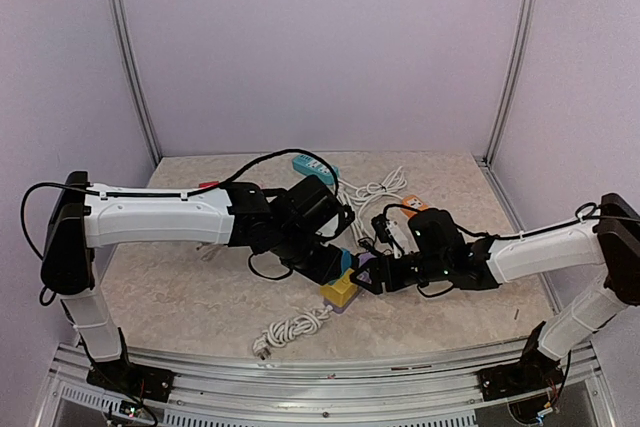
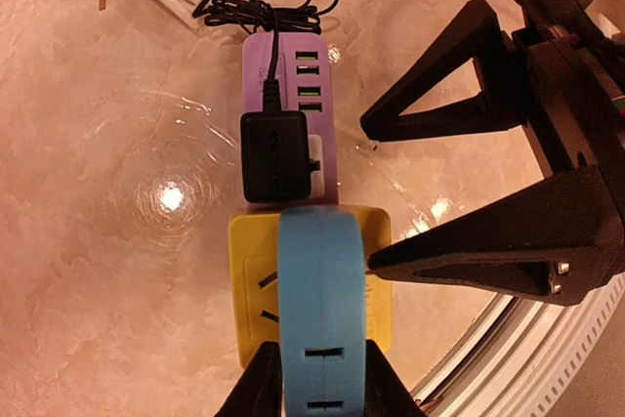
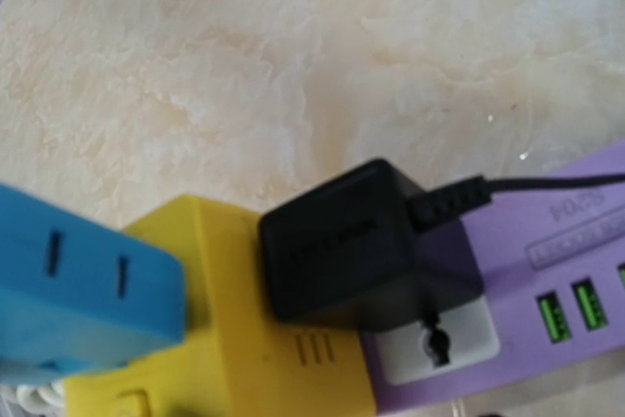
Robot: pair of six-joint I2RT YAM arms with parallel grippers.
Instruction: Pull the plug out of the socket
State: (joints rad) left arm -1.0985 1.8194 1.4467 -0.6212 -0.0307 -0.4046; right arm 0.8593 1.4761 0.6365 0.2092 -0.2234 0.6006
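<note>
Jaws of the left gripper (image 2: 324, 393) were closed, as far as I could tell from the cropped wrist view, on the blue adaptor (image 2: 322, 290) atop the yellow socket cube (image 2: 244, 241). Just beside it, the black plug (image 2: 275, 155) sat seated in the purple power strip (image 2: 254, 65). The right gripper (image 2: 366, 196) stood spread wide, one fingertip by the cube's edge.

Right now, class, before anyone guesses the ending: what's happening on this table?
Two robot arms meet over a purple power strip. The left pincer is clamped on a blue adapter that sits on a yellow socket cube against the strip's end, seemingly steadying it. The right pincer is open beside the black plug, not touching it. The plug is still seated in the strip's white socket.
</note>
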